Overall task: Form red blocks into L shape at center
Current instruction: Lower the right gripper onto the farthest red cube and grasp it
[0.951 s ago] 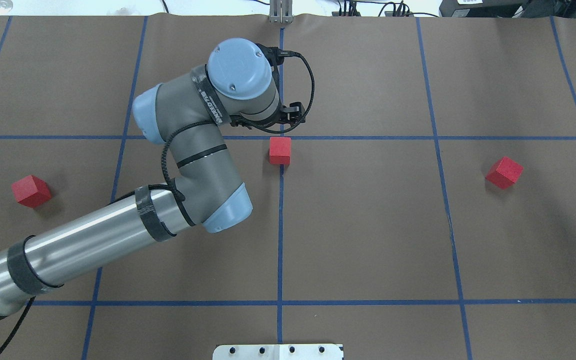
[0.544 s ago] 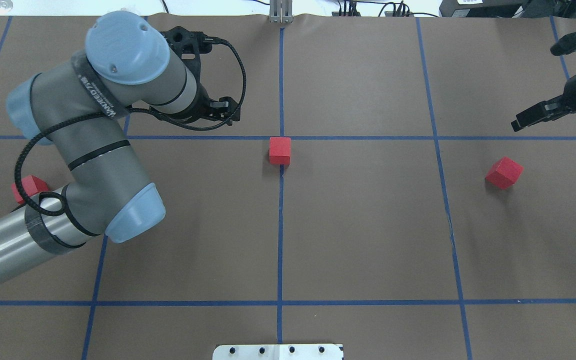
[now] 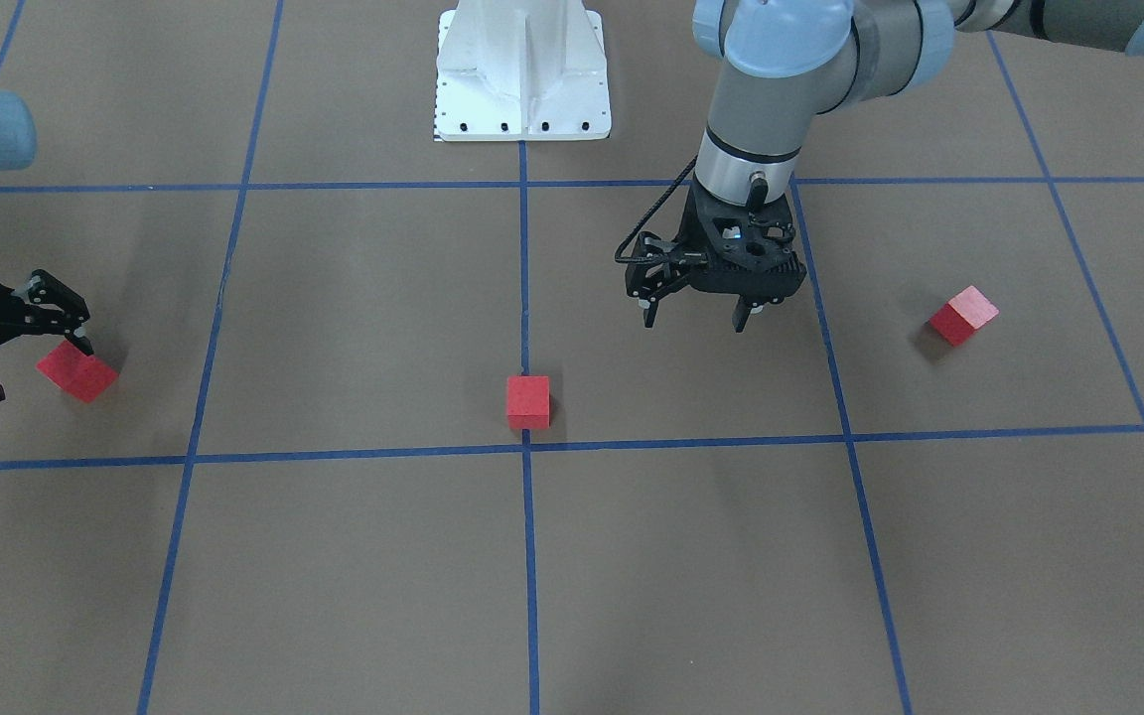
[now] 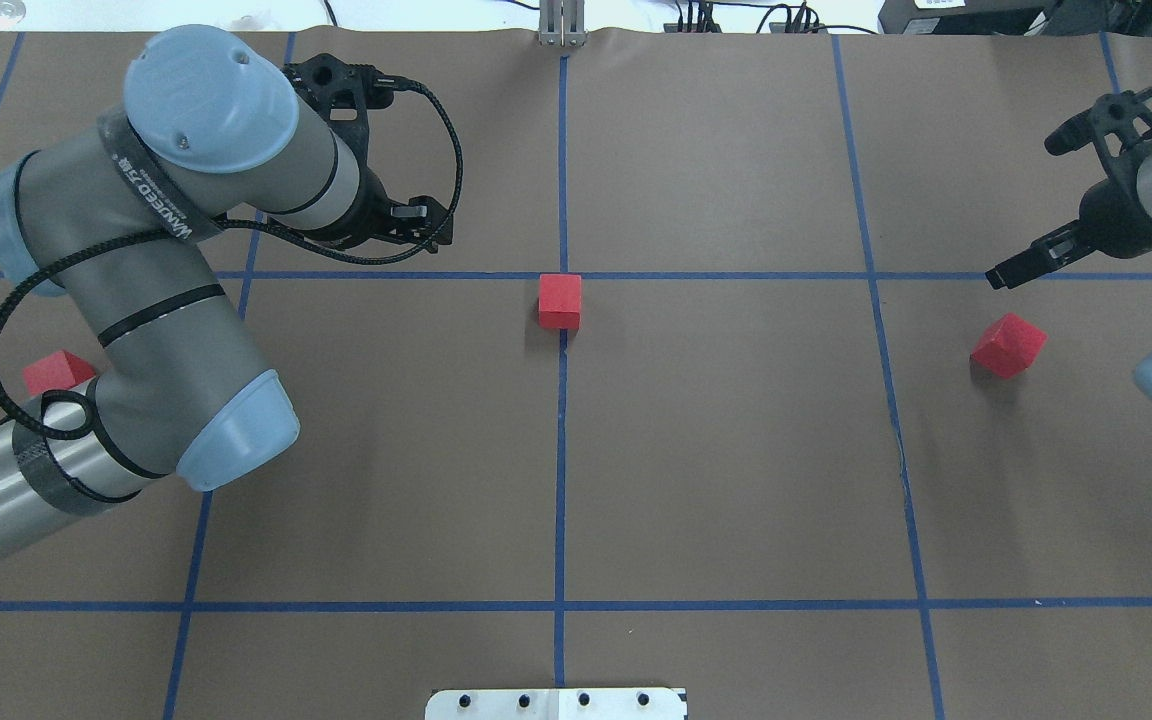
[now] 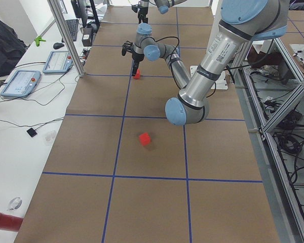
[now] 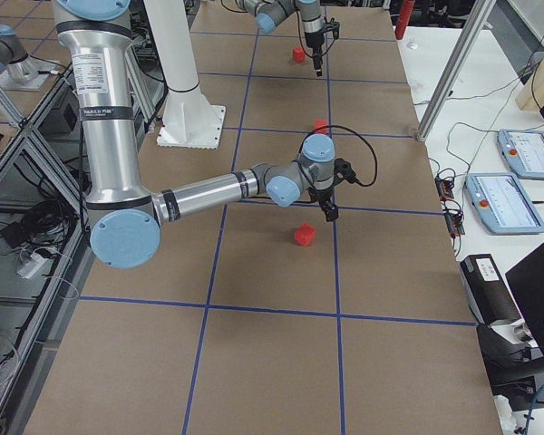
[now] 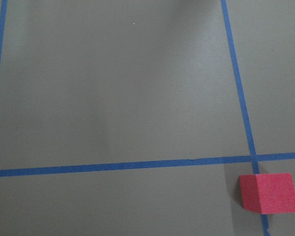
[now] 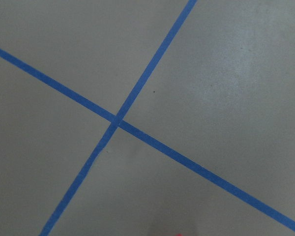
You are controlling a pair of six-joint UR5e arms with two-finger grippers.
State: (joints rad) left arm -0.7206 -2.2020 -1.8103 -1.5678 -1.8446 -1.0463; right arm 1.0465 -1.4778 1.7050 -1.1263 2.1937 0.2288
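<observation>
One red block (image 3: 528, 401) by the centre crossing (image 3: 525, 448) looks placed; left block (image 3: 962, 315) and right block (image 3: 77, 375) lie well apart on the counter (image 3: 354, 328), unfetched, with left fingers (image 3: 647, 312) and right fingers (image 3: 75, 323) spread open, empty

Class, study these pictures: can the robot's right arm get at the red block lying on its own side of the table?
Probably yes. The right gripper hangs open just beside that red block, with nothing standing between them and nothing covering the block.

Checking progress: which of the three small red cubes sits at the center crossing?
The middle small red cube, beside the blue tape crossing; the others lie far aside.
</observation>
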